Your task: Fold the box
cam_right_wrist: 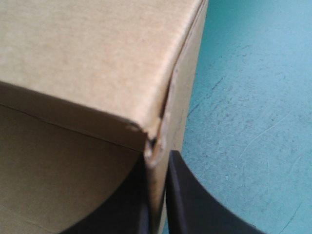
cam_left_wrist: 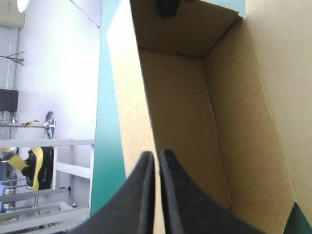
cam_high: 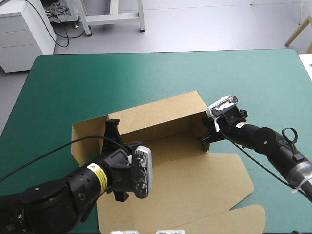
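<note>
Pinching the box | left gripper shut and empty above the box | right gripper clamps the 3 o'clock wall corner | open tray at centre of bench, lid flat toward 5 o'clock

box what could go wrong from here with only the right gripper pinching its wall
1. The right gripper holds the box at a corner whose seam gapes; a pull could spring that wall open.
2. The left gripper holds no wall at the other end; a one-sided pull might skew the box or slide it on the cover.
</note>
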Available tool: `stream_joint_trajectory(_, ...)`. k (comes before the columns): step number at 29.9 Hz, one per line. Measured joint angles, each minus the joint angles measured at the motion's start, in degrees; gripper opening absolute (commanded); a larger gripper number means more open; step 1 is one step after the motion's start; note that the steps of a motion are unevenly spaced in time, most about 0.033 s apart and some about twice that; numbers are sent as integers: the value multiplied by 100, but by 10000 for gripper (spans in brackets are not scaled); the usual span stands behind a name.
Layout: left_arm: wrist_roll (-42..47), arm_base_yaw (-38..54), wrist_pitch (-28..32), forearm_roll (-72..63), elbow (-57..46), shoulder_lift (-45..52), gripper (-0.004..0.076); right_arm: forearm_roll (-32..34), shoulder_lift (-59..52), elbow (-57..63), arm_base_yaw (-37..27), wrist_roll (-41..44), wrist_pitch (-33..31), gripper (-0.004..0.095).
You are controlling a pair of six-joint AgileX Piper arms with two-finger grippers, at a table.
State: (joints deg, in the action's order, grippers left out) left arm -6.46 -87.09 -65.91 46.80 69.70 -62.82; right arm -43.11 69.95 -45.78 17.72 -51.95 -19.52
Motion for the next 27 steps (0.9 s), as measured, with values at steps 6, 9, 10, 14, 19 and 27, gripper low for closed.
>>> stream_joint_trajectory(6,-494,1226,-219,-693,723,0,15,0,0,0,0,0,0,-18)
stream_joint_trajectory(9,-703,2108,-150,-1010,900,0,15,0,0,0,0,0,0,-18)
stream_joint_trajectory(10,-737,2433,-127,-1103,917,0,15,0,0,0,0,0,0,-18)
stream_joint_trajectory(14,-830,3710,-49,-1513,929,0,15,0,0,0,0,1,0,-18)
stream_joint_trajectory(19,-1217,5187,-17,-2781,929,0,15,5,0,0,0,1,0,-19)
stream_joint_trajectory(27,-1427,7057,-17,-3932,929,11,15,22,0,0,0,13,2,-19)
